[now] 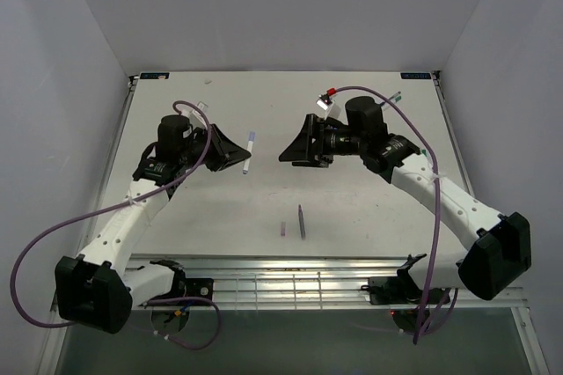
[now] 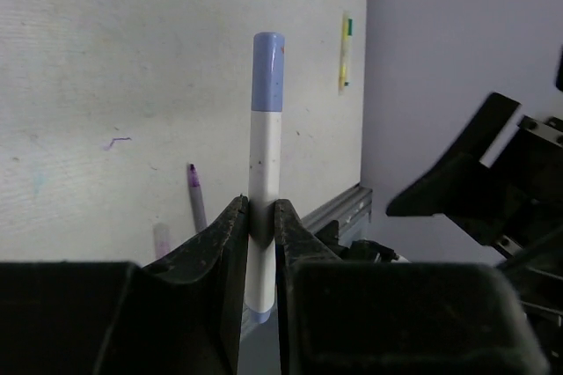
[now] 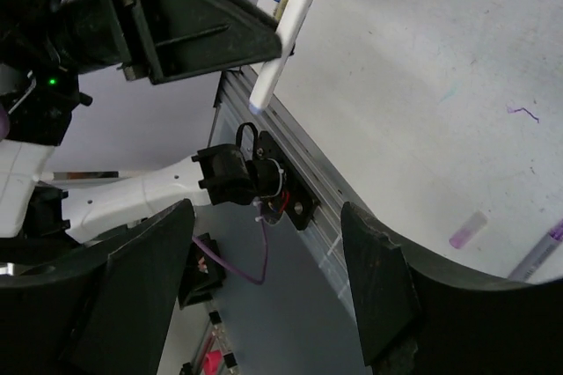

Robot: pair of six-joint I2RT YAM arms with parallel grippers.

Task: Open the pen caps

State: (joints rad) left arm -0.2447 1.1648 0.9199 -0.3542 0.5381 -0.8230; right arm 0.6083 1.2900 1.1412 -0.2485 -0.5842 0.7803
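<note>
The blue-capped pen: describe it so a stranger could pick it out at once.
Find the white table and its left arm. That arm's hand grips a white pen above the tabletop. Unlike the uncapped pen lying mid-table, it wears a pale blue cap.

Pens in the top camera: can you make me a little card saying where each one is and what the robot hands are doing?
left gripper: shut on the blue-capped pen, held up off the table, cap on
right gripper: open, holding nothing, facing that pen
purple-tipped pen: lying on the table, uncapped
purple cap: lying beside it, not touching
yellow pen: near the right edge, too small to tell if capped
</note>
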